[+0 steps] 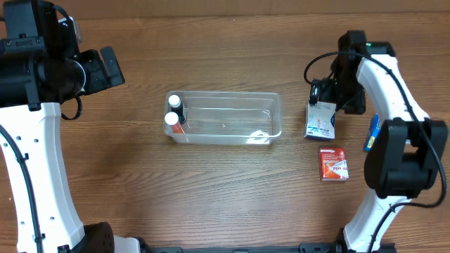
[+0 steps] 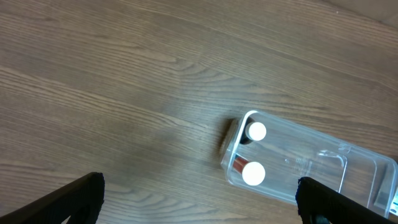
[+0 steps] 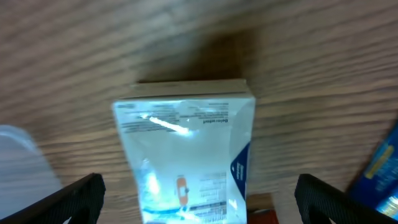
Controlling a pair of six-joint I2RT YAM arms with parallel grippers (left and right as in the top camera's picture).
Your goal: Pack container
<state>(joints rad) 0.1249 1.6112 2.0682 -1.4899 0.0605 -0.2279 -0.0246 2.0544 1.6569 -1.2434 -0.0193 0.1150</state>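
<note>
The clear plastic container [image 1: 225,117] sits mid-table and holds two white-capped bottles [image 1: 173,111] at its left end; it also shows in the left wrist view [image 2: 311,165]. My right gripper [image 1: 323,98] is open, its fingers wide apart on either side of a white and blue box [image 1: 320,121], which shows in the middle of the right wrist view [image 3: 186,149]. A red box [image 1: 333,164] lies in front of it. A blue packet [image 1: 372,133] lies by the right arm. My left gripper [image 1: 105,67] is open and empty, high over the table's far left.
The right arm's base stands at the right front, close to the red box and blue packet. The container's corner shows at the left edge of the right wrist view [image 3: 18,168].
</note>
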